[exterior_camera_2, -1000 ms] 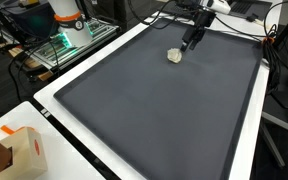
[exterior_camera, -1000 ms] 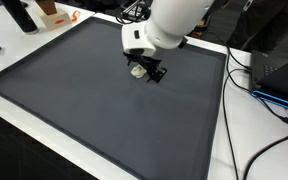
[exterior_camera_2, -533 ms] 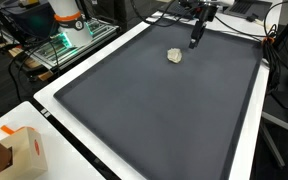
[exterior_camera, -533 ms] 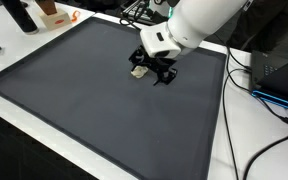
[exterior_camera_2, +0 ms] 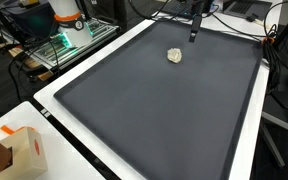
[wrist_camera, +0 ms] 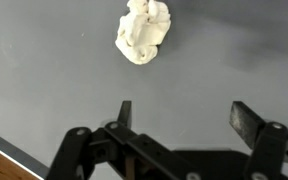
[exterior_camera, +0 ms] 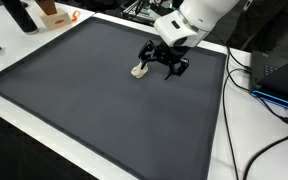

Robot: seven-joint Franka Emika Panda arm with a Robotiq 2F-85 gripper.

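**Item 1. Gripper** [exterior_camera: 166, 68]: On the end of the white arm, which reaches in over the mat's far edge in both exterior views. Its two dark fingers [wrist_camera: 125, 112] are spread wide and nothing lies between them. It hangs clear above the mat; how high it hangs cannot be told. It holds and touches nothing.

**Item 2. Crumpled wad** [exterior_camera: 138, 71]: Pale, cream-coloured and lumpy, either clay or dough; which one cannot be told. It lies loose on the mat, in the half nearer the far edge where the arm comes in, well apart from the side edges. In the wrist view the wad [wrist_camera: 143, 30] sits ahead of the fingertips, roughly in line with one finger rather than the gap. In an exterior view the wad [exterior_camera_2: 174, 55] is near the gripper [exterior_camera_2: 194, 35] but apart from it.

**Item 3. Mat** [exterior_camera: 84, 110]: Dark grey with a raised rim, covering most of the tabletop.

**Item 4. Tabletop** [exterior_camera_2: 246, 150]: White, showing as a border around the mat.

**Item 5. Surroundings**: A cardboard box [exterior_camera_2: 19, 150] stands on a separate white table beside this one. Cables [exterior_camera: 246, 90] trail along one side edge.

**Step in hand, as judged**: The open gripper is standing off beside the wad with no grasp made.

**What a grasp would call for**: The gripper would need to shift sideways until the wad sits between the fingers. It would then lower close to the mat and close gently, since the wad looks light and easily nudged away.
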